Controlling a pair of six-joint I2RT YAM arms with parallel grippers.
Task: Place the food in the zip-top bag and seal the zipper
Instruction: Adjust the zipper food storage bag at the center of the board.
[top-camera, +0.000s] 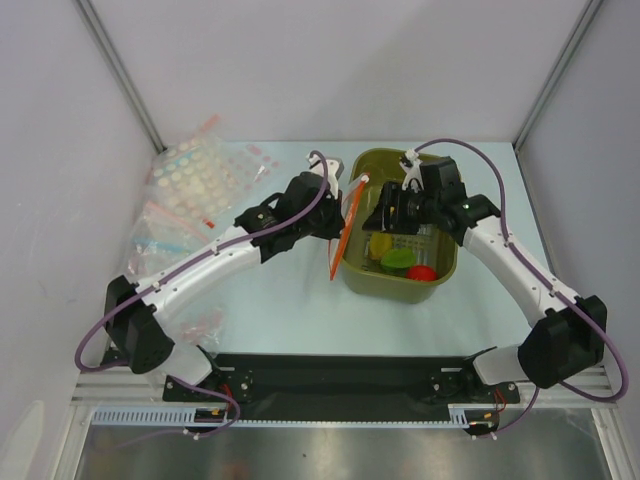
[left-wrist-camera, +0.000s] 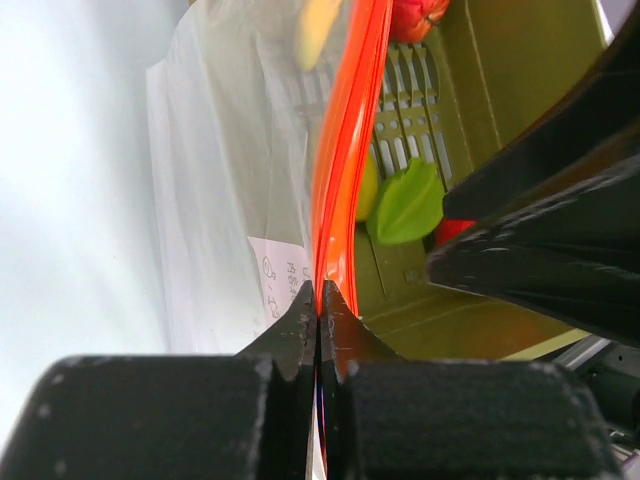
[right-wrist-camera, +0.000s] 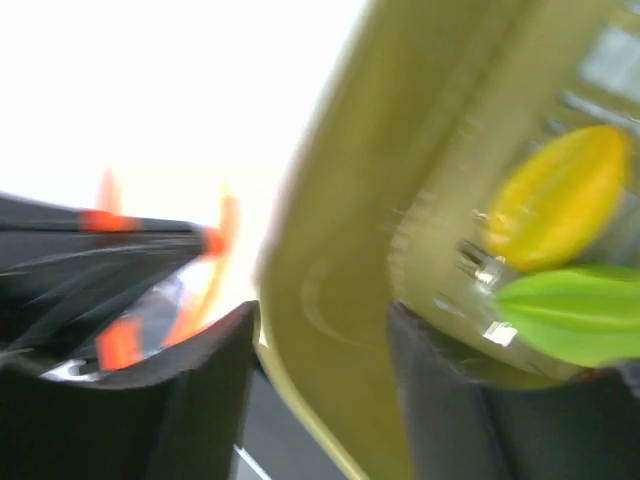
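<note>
Left hand (left-wrist-camera: 318, 292) pinches orange-red zipper (left-wrist-camera: 347, 130), upright.

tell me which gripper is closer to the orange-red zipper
Left. The left gripper has its fingers shut on the zipper itself. The right gripper is off to the side of it, fingers open above the basket.

The left arm (top-camera: 205, 262) and right arm (top-camera: 515, 265) are white tubes with chunky black joints. A purple cable (top-camera: 98, 338) trails along each. The left pincer (left-wrist-camera: 318, 300) has matte black fingers (left-wrist-camera: 190, 420).
</note>
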